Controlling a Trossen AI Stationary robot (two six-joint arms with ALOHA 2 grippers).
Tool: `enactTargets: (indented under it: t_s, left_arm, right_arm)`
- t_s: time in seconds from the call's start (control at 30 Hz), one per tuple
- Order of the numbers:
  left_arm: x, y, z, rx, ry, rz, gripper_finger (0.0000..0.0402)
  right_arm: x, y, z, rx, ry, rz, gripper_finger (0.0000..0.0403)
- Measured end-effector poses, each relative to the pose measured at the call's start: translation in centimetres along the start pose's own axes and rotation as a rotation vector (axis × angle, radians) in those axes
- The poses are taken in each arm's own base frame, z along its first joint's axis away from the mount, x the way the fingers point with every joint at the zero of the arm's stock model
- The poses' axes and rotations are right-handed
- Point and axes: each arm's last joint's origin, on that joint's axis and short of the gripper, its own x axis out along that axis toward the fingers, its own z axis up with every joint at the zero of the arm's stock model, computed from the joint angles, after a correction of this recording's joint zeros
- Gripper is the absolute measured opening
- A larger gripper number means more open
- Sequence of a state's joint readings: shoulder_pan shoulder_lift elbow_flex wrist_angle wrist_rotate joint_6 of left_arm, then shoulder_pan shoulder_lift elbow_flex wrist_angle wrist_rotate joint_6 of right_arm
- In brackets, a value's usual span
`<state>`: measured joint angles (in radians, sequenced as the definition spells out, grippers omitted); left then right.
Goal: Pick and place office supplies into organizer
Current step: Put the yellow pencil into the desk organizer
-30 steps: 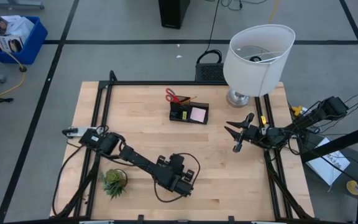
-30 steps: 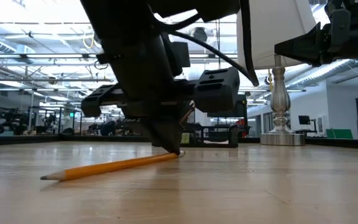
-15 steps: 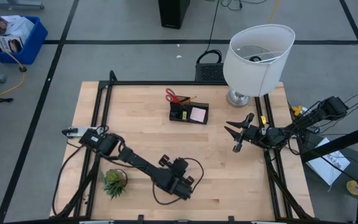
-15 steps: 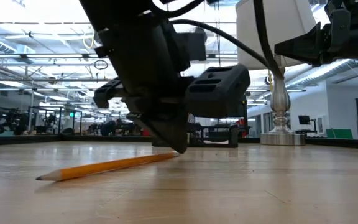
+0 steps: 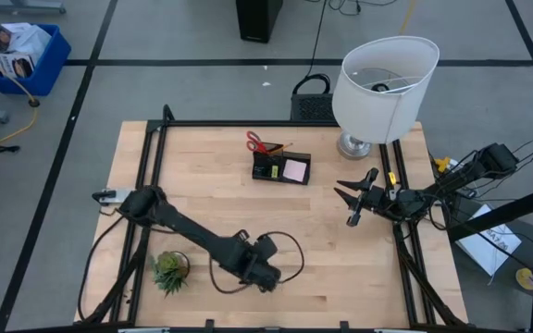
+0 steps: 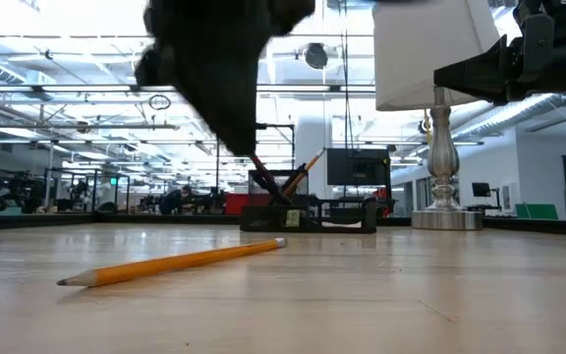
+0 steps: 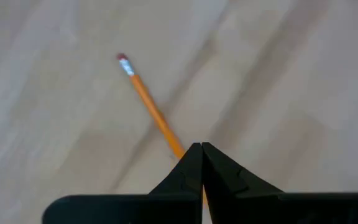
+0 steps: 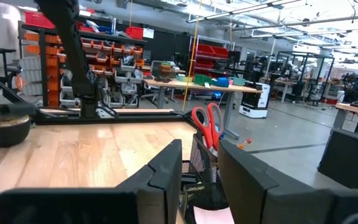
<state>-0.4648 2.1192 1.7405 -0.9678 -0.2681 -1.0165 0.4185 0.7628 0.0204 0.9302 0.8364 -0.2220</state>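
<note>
An orange pencil (image 6: 175,264) lies flat on the wooden table near its front edge; the left wrist view shows the pencil (image 7: 151,109) running from its eraser end to below my fingertips. My left gripper (image 7: 201,149) is shut and hangs above the pencil (image 6: 252,147), clear of it. The black organizer (image 5: 282,167) stands at the far middle, with a pink sticky pad (image 5: 294,169) in it and red scissors (image 8: 207,124) standing up out of it. My right gripper (image 5: 348,205) waits at the table's right, open, with nothing between its fingers.
A large white lamp (image 5: 385,83) stands at the far right corner. A small green potted plant (image 5: 169,270) sits near the front left. A black frame (image 5: 155,157) runs along the table's sides. Bare wood lies between the pencil and the organizer.
My left gripper has risen from the pencil's eraser end, where its shut tips stood on the table, and its wrist has rolled. It has stayed shut. The pencil has remained lying on the table.
</note>
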Motion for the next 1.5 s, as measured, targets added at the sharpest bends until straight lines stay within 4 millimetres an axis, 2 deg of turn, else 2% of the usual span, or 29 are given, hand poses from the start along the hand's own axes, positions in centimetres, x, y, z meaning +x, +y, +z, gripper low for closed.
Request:
enactTargets:
  t_s: [0.13,0.23,0.37,0.47,0.57,0.63,0.83,1.0,1.13,1.5]
  left_arm:
    - [-2.2,0.7,1.0,-0.023,0.043,-0.088,0.0023]
    - [-2.8,1.0,1.5,0.022,0.026,-0.107,0.0030]
    - [-1.9,1.8,2.0,0.091,0.115,-0.106,0.0021]
    - [-0.7,2.4,2.9,0.072,0.123,-0.095,0.0005]
    - [-0.1,2.8,3.9,0.045,0.108,-0.103,0.0011]
    - [0.6,3.0,4.2,0.025,0.114,-0.094,0.0037]
    - [2.8,3.8,5.5,-0.123,0.111,-0.049,0.0147]
    - [4.9,3.9,5.2,-0.139,0.167,-0.014,0.0190]
    - [6.0,4.1,5.2,-0.154,0.213,-0.018,0.0188]
    - [7.8,5.3,6.1,-0.204,0.273,-0.016,0.0147]
  right_arm:
    - [0.0,0.0,0.0,0.000,0.000,0.000,0.0100]
    - [0.0,0.0,0.0,0.000,0.000,0.000,0.0100]
    - [0.0,0.0,0.0,0.000,0.001,0.000,0.0100]
    - [0.0,0.0,0.0,0.000,0.000,0.000,0.0100]
    - [0.0,0.0,0.0,0.002,-0.002,0.000,0.0100]
    - [0.0,0.0,0.0,0.000,0.000,0.000,0.0100]
    - [0.0,0.0,0.0,0.000,0.001,0.000,0.0100]
    - [0.0,0.0,0.0,0.000,0.000,0.000,0.0100]
    - [0.0,0.0,0.0,-0.001,0.001,0.000,0.0100]
    - [0.0,0.0,0.0,-0.001,0.001,0.000,0.0100]
